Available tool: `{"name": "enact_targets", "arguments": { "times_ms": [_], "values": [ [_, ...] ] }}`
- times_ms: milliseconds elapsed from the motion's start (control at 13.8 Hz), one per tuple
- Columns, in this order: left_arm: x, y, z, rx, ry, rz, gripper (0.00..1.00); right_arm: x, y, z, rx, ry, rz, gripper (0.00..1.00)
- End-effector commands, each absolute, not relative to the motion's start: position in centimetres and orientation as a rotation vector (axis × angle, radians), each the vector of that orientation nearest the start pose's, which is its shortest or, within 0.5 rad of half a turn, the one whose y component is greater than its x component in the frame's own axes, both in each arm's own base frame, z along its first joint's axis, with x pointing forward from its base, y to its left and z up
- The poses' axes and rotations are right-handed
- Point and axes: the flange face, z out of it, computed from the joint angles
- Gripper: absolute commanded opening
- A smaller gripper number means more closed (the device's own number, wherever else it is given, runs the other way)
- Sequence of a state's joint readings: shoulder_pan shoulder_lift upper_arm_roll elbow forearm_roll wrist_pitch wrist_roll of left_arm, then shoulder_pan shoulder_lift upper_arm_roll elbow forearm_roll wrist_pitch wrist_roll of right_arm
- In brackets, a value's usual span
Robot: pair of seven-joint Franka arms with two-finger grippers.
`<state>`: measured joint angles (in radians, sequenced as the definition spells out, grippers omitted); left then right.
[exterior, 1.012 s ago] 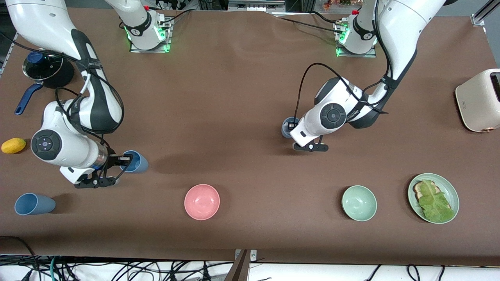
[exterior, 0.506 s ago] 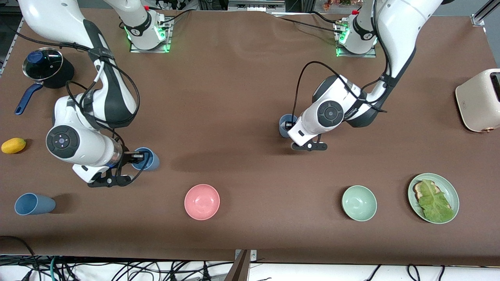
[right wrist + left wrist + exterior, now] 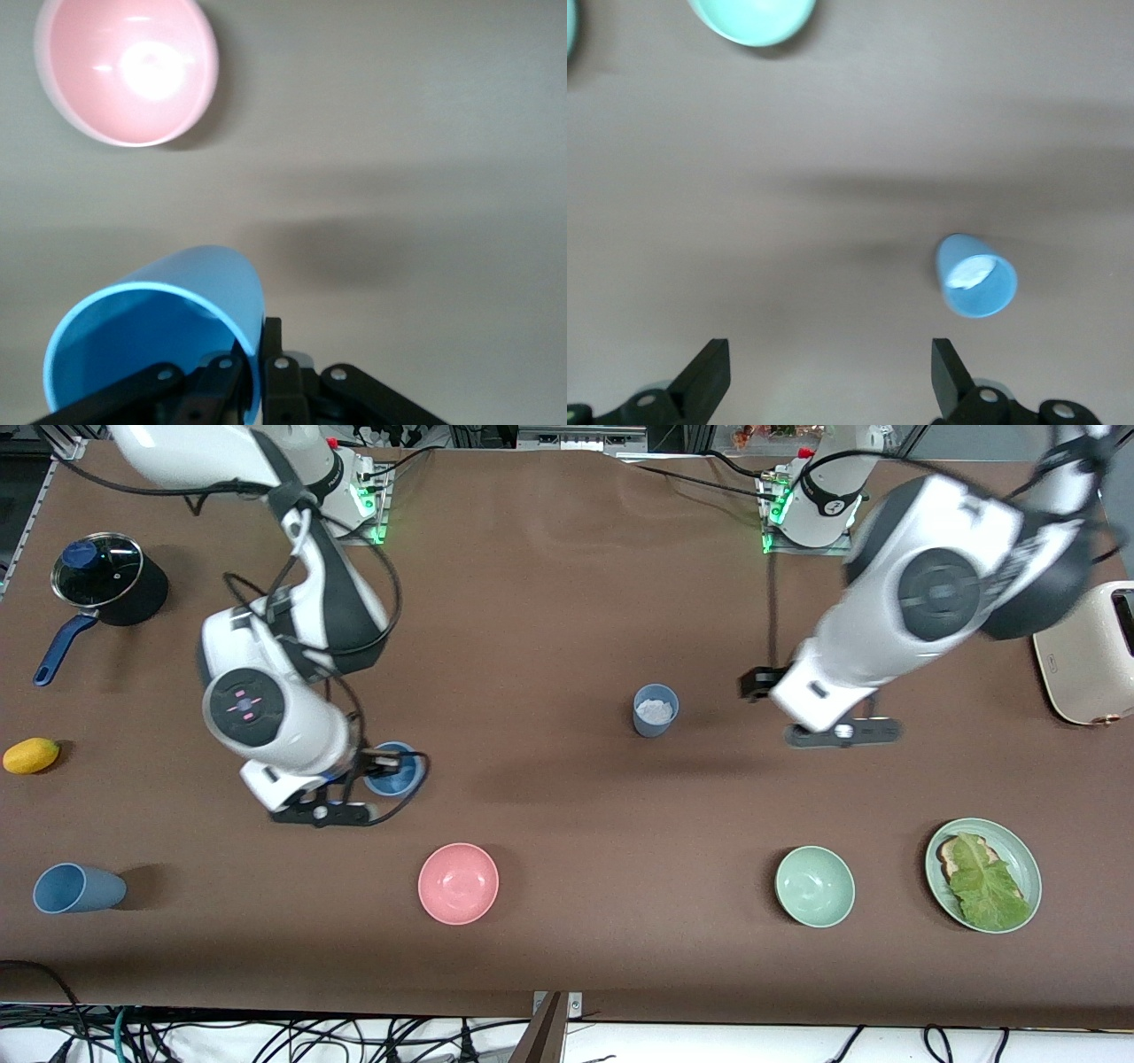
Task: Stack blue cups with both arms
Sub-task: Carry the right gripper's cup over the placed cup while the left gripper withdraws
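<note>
Blue, bright and matte: a cup [image 3: 392,769] is carried by the right gripper [image 3: 376,764], over bare tabletop above the pink bowl [image 3: 458,883] toward the right arm's end. In the right wrist view the fingers pinch the rim wall of this carried cup [image 3: 159,332], one inside and one outside, mouth open toward the camera. The target, a grey-blue cup [image 3: 656,709], stands upright near the middle of the table, well apart from the carried one and toward the left arm's end from it; its axis is vertical, mouth up, with something pale at the bottom, possibly a reflection, hard to say. The left gripper [image 3: 842,731] hangs above the table beside that cup on the toaster [image 3: 1088,653] side, jaws spread wide and empty; the left wrist view shows both fingertips [image 3: 707,379] parted and the standing cup [image 3: 976,275] lying off them, not between. Judgement: the right gripper is the one loaded, so the stack turns on crossing the gap along the table's length and lining the carried cup's axis over the standing one. A third blue cup [image 3: 73,888] lies on its side near the front corner at the right arm's end, untouched.
</note>
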<state>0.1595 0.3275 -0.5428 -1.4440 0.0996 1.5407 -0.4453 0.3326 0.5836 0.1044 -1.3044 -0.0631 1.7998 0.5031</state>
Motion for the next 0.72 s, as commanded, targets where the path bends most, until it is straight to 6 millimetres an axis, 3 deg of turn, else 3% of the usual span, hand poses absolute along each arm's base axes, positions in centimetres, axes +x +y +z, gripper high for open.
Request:
{"name": "enact_targets", "arguments": {
  "times_ms": [0, 72, 217, 434, 506, 651],
  "values": [
    [61.3, -9.0, 54.0, -3.138, -0.014, 0.320, 1.00, 62.5, 36.5, 40.8, -3.171, 0.234, 0.092, 0.00],
    [61.2, -6.0, 55.1, -3.148, 0.048, 0.301, 1.00, 60.9, 39.1, 40.8, -3.169, 0.254, 0.085, 0.00],
    [60.8, -2.4, 56.4, -3.165, 0.199, 0.276, 1.00, 57.9, 44.2, 42.0, -3.148, 0.321, 0.044, 0.00],
    [59.7, -2.0, 57.1, -3.129, 0.219, 0.219, 1.00, 53.1, 51.3, 43.6, -3.028, 0.510, 0.044, 0.00],
    [58.8, -2.9, 57.6, -3.101, 0.220, 0.212, 1.00, 50.8, 54.2, 43.5, -2.992, 0.566, 0.027, 0.00],
    [58.7, -2.3, 57.6, -3.112, 0.177, 0.197, 1.00, 46.9, 58.7, 42.2, -2.945, 0.639, 0.011, 0.00]
  ]
}}
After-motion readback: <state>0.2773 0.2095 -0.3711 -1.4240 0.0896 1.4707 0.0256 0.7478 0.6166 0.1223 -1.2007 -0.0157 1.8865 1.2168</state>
